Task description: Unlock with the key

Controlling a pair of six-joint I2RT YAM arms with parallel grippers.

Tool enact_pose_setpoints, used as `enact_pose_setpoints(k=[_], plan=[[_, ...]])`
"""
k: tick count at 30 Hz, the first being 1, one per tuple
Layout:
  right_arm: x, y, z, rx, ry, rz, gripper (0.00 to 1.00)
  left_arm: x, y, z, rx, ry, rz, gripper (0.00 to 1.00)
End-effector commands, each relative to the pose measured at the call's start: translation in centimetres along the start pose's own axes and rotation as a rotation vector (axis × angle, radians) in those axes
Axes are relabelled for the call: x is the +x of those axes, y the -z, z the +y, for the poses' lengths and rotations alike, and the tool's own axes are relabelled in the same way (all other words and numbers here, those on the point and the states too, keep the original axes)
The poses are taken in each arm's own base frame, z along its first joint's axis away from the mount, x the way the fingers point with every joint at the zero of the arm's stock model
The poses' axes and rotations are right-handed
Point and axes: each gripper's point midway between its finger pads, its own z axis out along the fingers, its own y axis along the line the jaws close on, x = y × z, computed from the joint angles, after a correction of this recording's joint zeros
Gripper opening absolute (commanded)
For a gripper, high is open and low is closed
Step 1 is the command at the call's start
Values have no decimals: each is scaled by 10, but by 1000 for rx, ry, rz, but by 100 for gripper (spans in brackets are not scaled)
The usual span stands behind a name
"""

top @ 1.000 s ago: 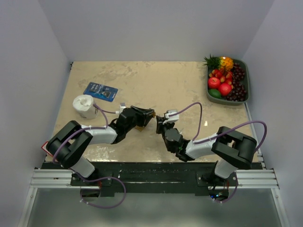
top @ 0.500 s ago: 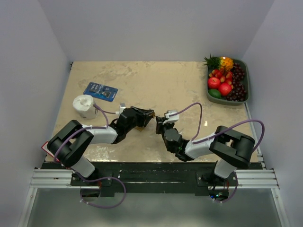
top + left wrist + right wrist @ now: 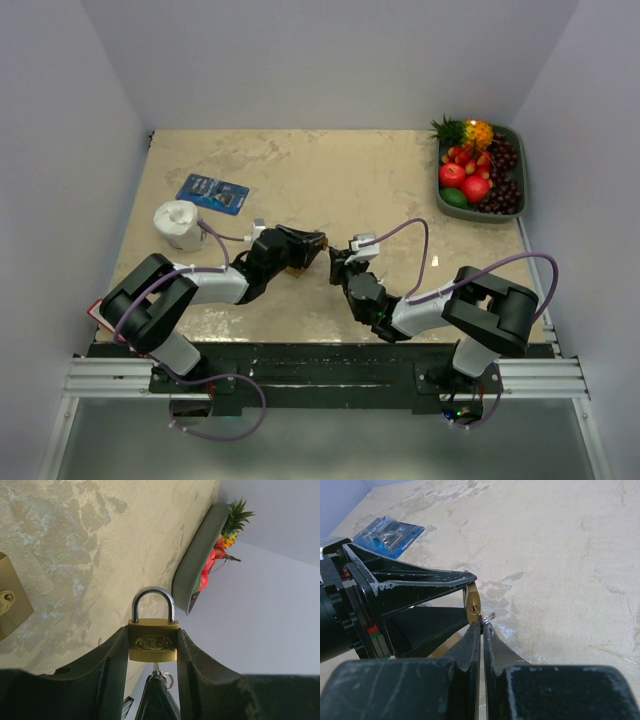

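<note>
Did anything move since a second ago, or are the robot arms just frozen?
Hardly anything. The right arm's elbow slid a tiny bit left. Everything else stayed as it was: the left pincer still grips the brass padlock, and the right pincer still pinches the key in its keyhole.

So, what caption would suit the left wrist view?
Left gripper clamping a brass padlock with steel shackle, small silver key at its keyhole.

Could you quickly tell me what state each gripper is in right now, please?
Left gripper: closed on the brass padlock.
Right gripper: shut on the key, at the padlock's keyhole.
</note>
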Motion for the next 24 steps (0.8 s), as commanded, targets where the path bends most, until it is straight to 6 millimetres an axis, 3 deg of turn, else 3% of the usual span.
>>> enact_pose_setpoints(k=[1,24], plan=[[6,-1,7,-37,-47,17,0,49,18,-36,125,20,201,0],[13,-3,6,-26,-27,28,0,50,23,-37,135,31,212,0]])
